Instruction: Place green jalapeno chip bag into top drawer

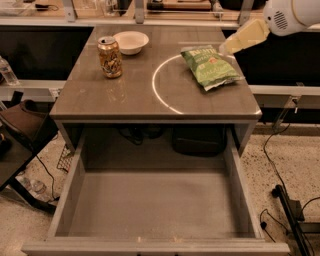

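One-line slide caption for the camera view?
Gripper close to the green jalapeno chip bag on the table, top drawer open below, soda can and bowl at far left.

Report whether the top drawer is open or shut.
Open: the drawer is pulled out, its bare bottom showing. The bag lies on the table; the gripper hovers beside it.

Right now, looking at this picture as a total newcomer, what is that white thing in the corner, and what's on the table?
One camera looks down on a grey-brown table whose wide, shallow top drawer is pulled open in front. The white shape at the top right is a robot arm. Its pale yellowish gripper hangs just beyond the far corner of the crinkly green jalapeno chip bag and holds nothing I can see. Also on the table are a gold-brown soda can and a small white bowl.
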`<state>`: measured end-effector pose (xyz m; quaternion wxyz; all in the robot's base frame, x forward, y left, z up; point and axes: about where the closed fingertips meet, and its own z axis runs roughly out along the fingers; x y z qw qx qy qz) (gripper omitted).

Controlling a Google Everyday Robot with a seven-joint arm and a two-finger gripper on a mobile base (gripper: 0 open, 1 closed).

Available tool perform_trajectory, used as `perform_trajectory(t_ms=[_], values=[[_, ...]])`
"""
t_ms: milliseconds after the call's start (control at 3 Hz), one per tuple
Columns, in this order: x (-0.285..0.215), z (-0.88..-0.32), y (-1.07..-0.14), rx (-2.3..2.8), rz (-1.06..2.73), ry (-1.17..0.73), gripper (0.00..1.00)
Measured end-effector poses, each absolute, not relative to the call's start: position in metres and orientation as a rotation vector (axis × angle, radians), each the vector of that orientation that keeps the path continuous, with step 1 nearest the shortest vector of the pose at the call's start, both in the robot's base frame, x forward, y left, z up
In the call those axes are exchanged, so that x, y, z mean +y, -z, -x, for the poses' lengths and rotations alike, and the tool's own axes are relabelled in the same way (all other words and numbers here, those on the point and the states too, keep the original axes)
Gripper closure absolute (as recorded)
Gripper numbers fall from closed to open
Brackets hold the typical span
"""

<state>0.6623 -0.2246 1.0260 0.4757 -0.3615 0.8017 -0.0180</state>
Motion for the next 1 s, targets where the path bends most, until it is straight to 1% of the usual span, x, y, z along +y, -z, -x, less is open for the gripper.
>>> perform_trajectory(t_ms=[667,1000], values=[[-0.199,-0.735,-0.972,1.981,0.871,-0.058,0.0],[-0.199,-0.759,-0.945,2.012,0.837,-0.069,0.0]])
